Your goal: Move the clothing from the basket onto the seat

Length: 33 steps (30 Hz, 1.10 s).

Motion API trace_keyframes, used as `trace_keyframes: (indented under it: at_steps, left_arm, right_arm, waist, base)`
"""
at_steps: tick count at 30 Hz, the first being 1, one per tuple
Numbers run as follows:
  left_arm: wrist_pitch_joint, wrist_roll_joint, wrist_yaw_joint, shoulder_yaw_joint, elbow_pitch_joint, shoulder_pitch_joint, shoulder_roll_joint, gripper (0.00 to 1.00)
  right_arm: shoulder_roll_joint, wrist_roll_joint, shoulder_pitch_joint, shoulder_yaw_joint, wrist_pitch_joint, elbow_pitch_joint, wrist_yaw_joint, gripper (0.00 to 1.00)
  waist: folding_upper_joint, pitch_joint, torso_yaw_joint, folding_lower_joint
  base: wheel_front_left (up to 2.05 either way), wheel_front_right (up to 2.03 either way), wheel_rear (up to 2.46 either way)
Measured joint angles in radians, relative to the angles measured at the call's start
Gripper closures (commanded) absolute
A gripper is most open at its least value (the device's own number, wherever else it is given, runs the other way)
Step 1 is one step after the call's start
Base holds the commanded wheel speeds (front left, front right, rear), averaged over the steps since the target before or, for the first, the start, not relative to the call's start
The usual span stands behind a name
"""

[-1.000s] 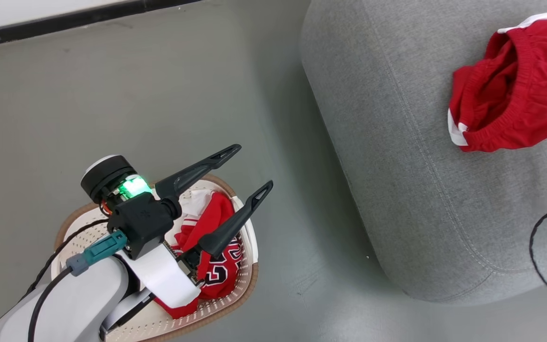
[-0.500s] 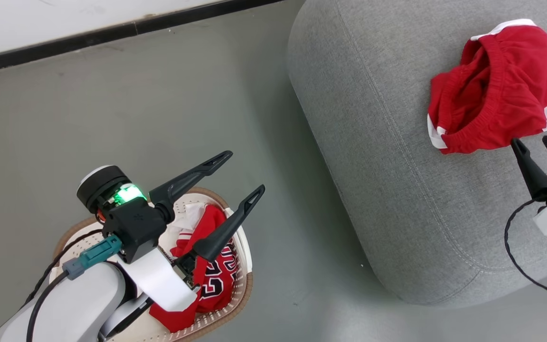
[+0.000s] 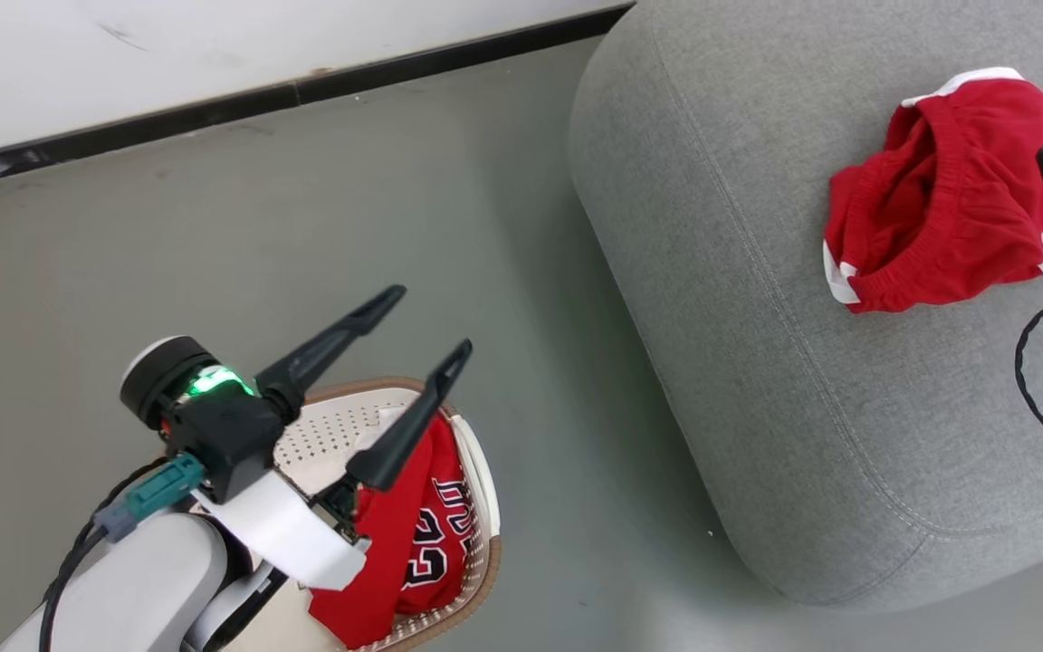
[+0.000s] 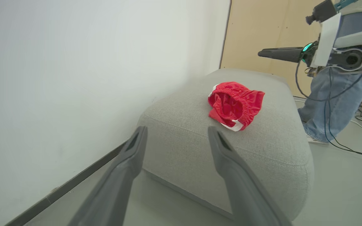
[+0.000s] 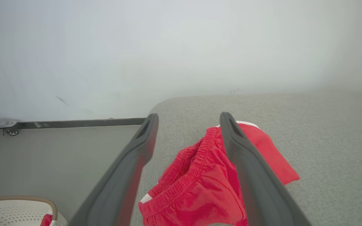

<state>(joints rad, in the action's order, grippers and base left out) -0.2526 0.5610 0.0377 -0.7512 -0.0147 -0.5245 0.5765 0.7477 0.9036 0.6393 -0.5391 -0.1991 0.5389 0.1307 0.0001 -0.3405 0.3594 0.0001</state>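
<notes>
The grey upholstered seat (image 3: 757,317) stands against the white wall (image 3: 214,54), and everything here is placed from it. The red shorts (image 3: 938,226) lie crumpled on the seat's top towards its wall side, elastic waistband gaping and white trim showing at the hem.

On the grey floor (image 3: 304,226), off the seat's left side and clear of it, sits the cream laundry basket (image 3: 483,480) with its brown rim band. The red jersey (image 3: 413,534) is inside, bunched against the wall of the basket nearest the seat, its black-and-white 23 facing up.

The left gripper (image 3: 430,318) hangs above the basket, to the left of the seat, its two dark fingers spread wide with nothing between them and their tips pointing towards the seat. It touches neither the jersey nor the basket.

The right gripper (image 5: 189,115) is over the seat's top. Its fingers are parted and empty; in its own wrist view the shorts show between them. The left wrist view shows this gripper raised well above the seat, apart from the shorts.

Beyond the seat's far side a person's legs in blue jeans (image 4: 335,103) stand on the floor, with black cables (image 4: 357,150) trailing nearby. A dark skirting strip (image 3: 304,86) runs along the wall left of the seat.
</notes>
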Motion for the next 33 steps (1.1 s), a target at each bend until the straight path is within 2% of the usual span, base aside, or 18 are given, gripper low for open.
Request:
trace_keyframes:
  at_steps: [9, 20, 33]
  left_arm:
    - [-0.003, 0.007, -0.092, 0.105, -0.001, 0.056, -0.028, 0.0]
    - [-0.003, 0.018, -0.219, 0.238, -0.021, 0.141, -0.066, 0.0]
    - [-0.003, 0.016, -0.3, 0.317, -0.05, 0.248, -0.092, 0.0]
  right_arm:
    - [-0.042, -0.081, 0.05, 0.026, -0.03, -0.028, 0.0, 0.0]
    - [-0.151, -0.177, 0.063, 0.058, -0.043, -0.043, 0.0, 0.0]
    - [-0.304, -0.285, 0.009, 0.121, -0.048, -0.033, 0.0, 0.0]
  waist:
    - [0.0, 0.033, -0.044, 0.0]
    - [-0.0001, 0.076, -0.11, 0.0]
    - [0.0, 0.133, -0.185, 0.0]
  base:
    - [0.0, 0.0, 0.0]
    - [0.0, 0.0, 0.0]
    - [0.0, 0.0, 0.0]
